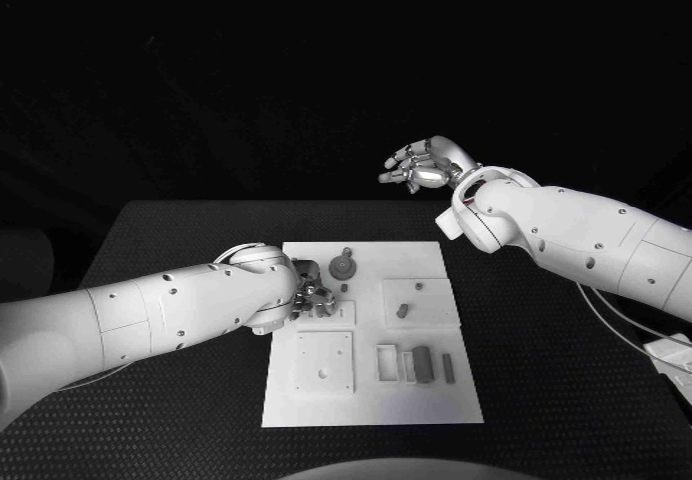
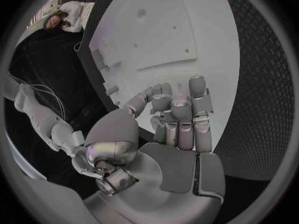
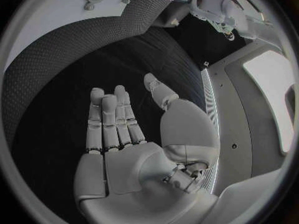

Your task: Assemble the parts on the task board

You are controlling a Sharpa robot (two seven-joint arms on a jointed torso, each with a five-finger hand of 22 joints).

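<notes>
Task board (image 1: pixel 368 400) holding small parts (image 1: pixel 418 364) (in recesses); left robot hand (image 1: pixel 313 297) over it

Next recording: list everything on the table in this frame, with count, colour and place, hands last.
Table: one, black, under everything.
Task board: one, white plate, middle of table.
Round part: one, grey, far side of the board.
Small part: one, grey, board's middle, right of the left hand.
Upright parts: about three, grey, near right part of the board.
Left hand: silver, at the board's left edge, fingers curled in, most likely holding something.
Right hand: silver, raised over the table's far part, open, empty.
</notes>
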